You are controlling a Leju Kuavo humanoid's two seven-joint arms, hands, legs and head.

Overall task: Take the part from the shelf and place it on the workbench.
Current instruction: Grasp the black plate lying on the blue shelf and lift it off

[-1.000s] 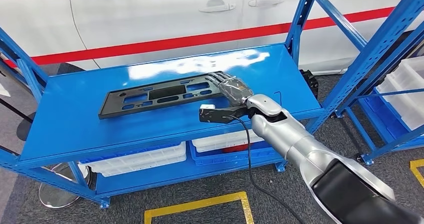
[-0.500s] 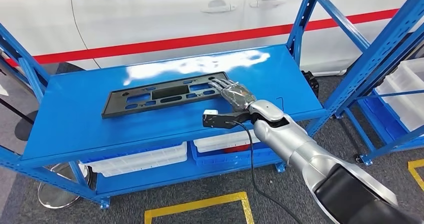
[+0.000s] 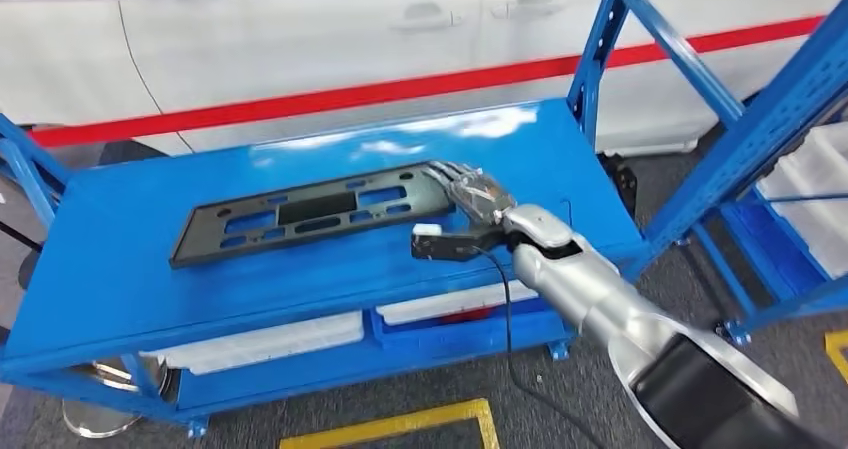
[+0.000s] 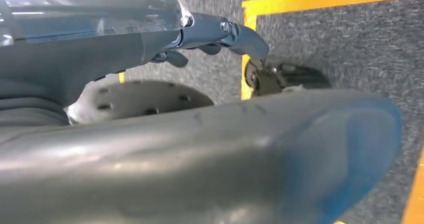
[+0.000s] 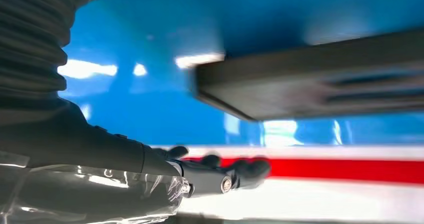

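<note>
The long flat black plastic panel with rectangular cut-outs lies on the blue metal shelf top, running left to right, and the right hand sits at its right end, fingers outstretched, holding nothing. To grip well, I judge the fingers should go over the panel's right edge with the thumb below before closing. The left hand hangs over grey carpet, fingers apart, empty.

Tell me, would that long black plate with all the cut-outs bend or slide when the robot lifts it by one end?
The black plate looks like thin moulded plastic, so probably light, and it may flex when held at one end, where the right hand reaches it. The blue shelf is glossy, so a nudge would likely slide it. Lying flat, it shouldn't roll.
</note>
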